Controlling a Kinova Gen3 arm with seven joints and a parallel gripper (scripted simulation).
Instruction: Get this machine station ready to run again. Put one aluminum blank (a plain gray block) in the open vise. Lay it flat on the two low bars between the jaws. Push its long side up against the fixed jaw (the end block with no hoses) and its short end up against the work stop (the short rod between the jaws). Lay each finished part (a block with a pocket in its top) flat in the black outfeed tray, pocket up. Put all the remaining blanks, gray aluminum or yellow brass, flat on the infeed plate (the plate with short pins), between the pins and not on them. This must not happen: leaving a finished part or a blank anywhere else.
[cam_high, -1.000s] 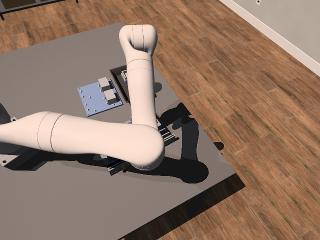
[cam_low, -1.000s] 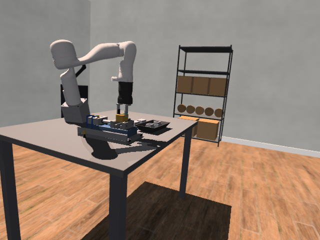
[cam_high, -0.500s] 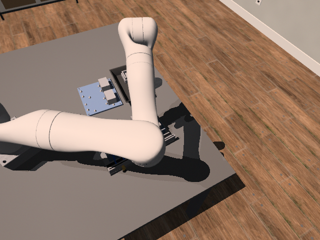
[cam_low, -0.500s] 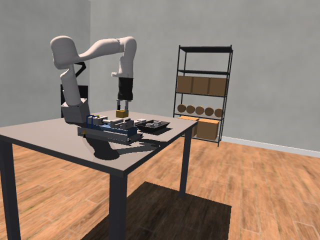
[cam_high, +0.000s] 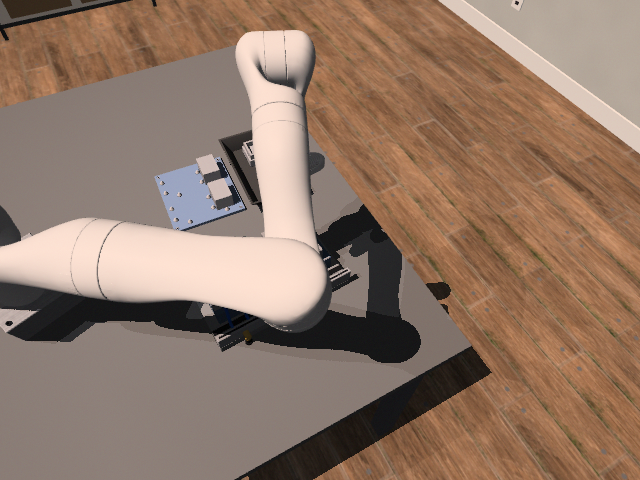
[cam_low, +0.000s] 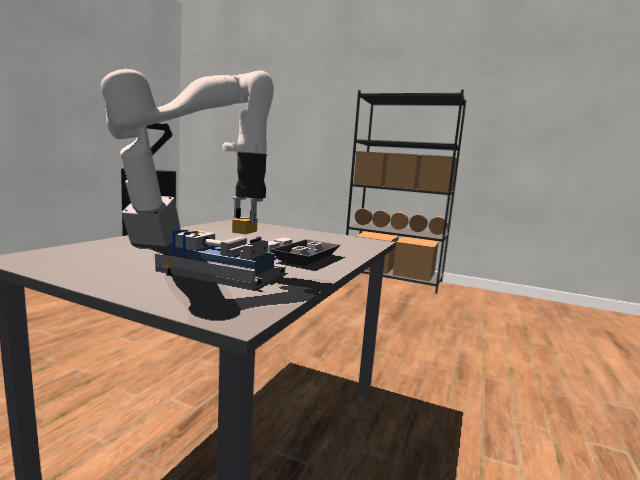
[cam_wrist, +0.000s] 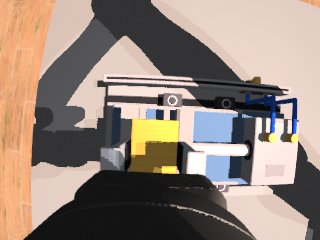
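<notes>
My gripper (cam_low: 244, 217) is shut on a yellow brass blank (cam_low: 243, 225) and holds it in the air above the vise (cam_low: 219, 255). In the wrist view the brass blank (cam_wrist: 154, 147) hangs over the vise's (cam_wrist: 200, 140) left part, near the open space between the jaws. The moving jaw with blue hoses (cam_wrist: 272, 135) is at the right. Two gray blanks (cam_high: 215, 180) lie on the blue infeed plate (cam_high: 197, 195). The black outfeed tray (cam_low: 306, 252) holds pocketed finished parts (cam_low: 305, 249). In the overhead view my arm hides the gripper and most of the vise.
A shelf rack (cam_low: 405, 186) with boxes stands on the floor beyond the table. The robot base (cam_low: 149, 222) stands at the table's back left. The table's edge runs close to the vise and tray.
</notes>
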